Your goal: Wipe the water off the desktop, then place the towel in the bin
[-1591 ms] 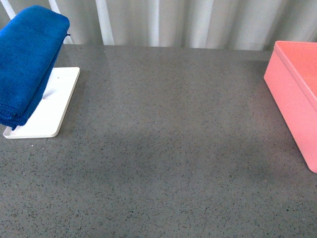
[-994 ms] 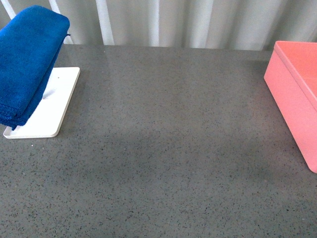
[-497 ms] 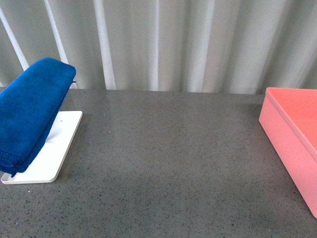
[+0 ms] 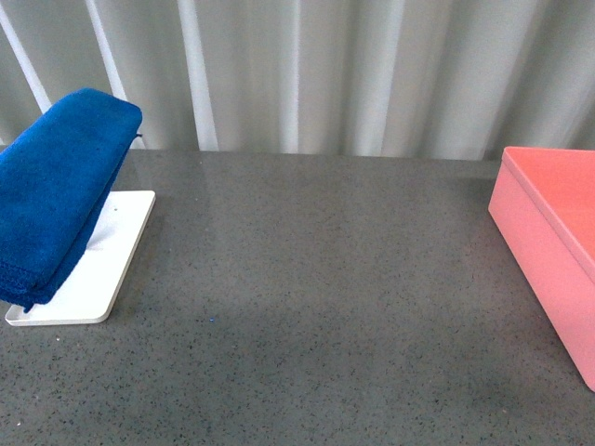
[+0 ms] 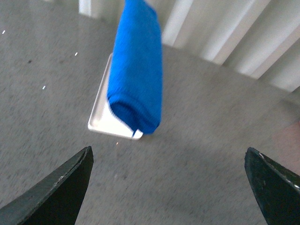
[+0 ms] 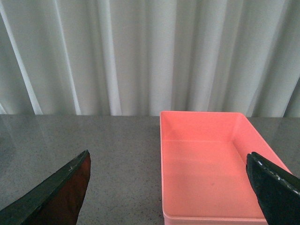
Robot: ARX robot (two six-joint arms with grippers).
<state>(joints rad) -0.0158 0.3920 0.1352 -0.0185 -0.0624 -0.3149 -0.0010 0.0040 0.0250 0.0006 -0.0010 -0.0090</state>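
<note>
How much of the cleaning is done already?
Nothing yet. The towel sits over the tray, untouched, and the bin is empty. The left claw and right claw are open, holding nothing. Left to do: grab the towel, wipe the desktop, drop it in the bin.

A pale grey-white curtain (image 4: 325, 74) hangs in soft vertical folds straight ahead of the right gripper (image 6: 168, 154) and fills the whole backdrop. Its lower edge meets the far edge of the desktop (image 4: 307, 279), a dark grey speckled slab that runs beneath both grippers. Beyond the left gripper (image 5: 168, 150) the same folds show, slightly blurred. The light is even and diffuse. There are brighter strips on the fold crests, greyer hollows between them, a faint sheen on the slab's far part, and a broad dim shadow nearer.
</note>
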